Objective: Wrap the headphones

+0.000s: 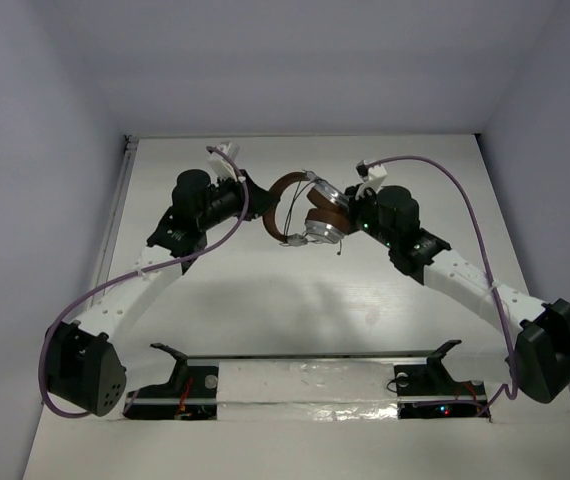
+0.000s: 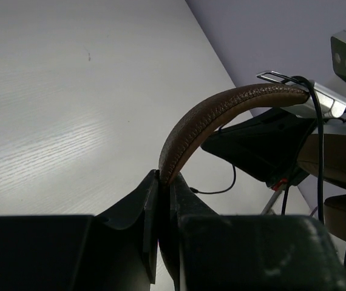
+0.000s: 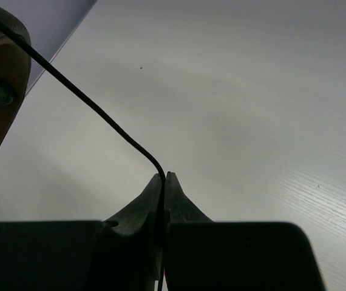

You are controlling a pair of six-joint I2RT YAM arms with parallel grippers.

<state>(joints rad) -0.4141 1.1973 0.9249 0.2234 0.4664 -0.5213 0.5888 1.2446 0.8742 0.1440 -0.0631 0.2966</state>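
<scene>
Left end effector (image 2: 164, 180) grips headphones (image 2: 221, 109); right end effector (image 3: 164, 179), cord (image 3: 88, 100); mid-table (image 1: 265, 310).

1. The middle of the table (image 1: 295, 300), between the 2 arms, lies bare, and a gripper could pass there.
2. Further back, the headphones (image 1: 310, 212) are held between the left gripper (image 2: 166, 179) and the right gripper (image 3: 164, 177), closing the gap between the wrists.
3. The thin black cord (image 3: 94, 106) runs taut from the right gripper's closed jaws, barring that side.
4. Purple cables (image 1: 480, 240) loop out beside each arm, narrowing the lanes along the side walls.
</scene>
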